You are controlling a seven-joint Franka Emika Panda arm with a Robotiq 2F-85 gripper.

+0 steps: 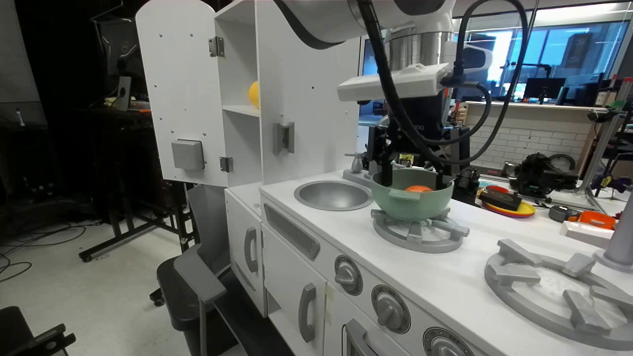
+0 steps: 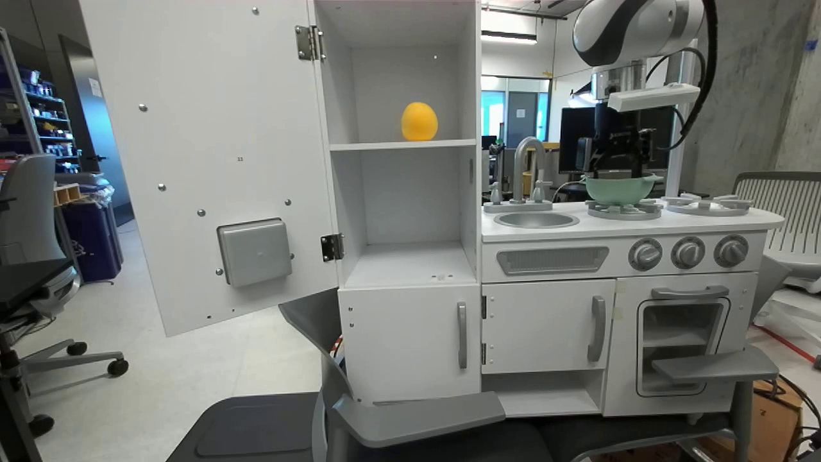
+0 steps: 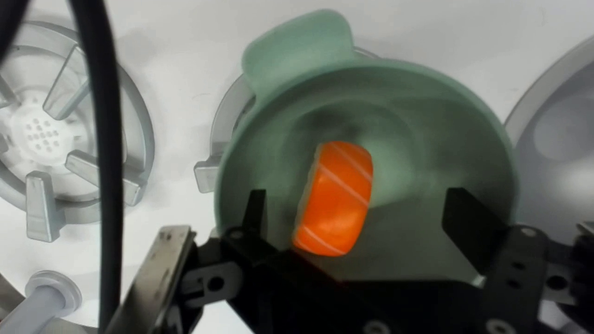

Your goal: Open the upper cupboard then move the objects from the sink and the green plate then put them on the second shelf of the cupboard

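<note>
smooth, round, tab-handled mint-green bowl (image 1: pixel 413 210), yellow ovoid (image 2: pixel 419 122) on a white shelf (image 2: pixel 367 147) well apart from the bowl, glossy pale-striped orange block (image 3: pixel 339 199) inside the bowl, gripper (image 3: pixel 355 208) parted wide at its mouth

The green bowl (image 3: pixel 429 155) looks like smooth, matt plastic. The orange food piece (image 3: pixel 336 199) is smooth and glossy; the yellow food piece (image 2: pixel 419 122) looks like smooth plastic with a soft sheen. The sink (image 1: pixel 334 196) has a satin metallic finish; the burner ring (image 3: pixel 141 134) looks like silvery plastic. The tabletop (image 1: pixel 479 247) is smooth with a low sheen; the upper cupboard's door (image 2: pixel 205 144) is smooth and matt, its hinges (image 2: pixel 331 248) shiny metal. The tool (image 3: pixel 356 202) is matt black with scuffed bare metal; the wall (image 2: pixel 757 96) is rough concrete.
</note>
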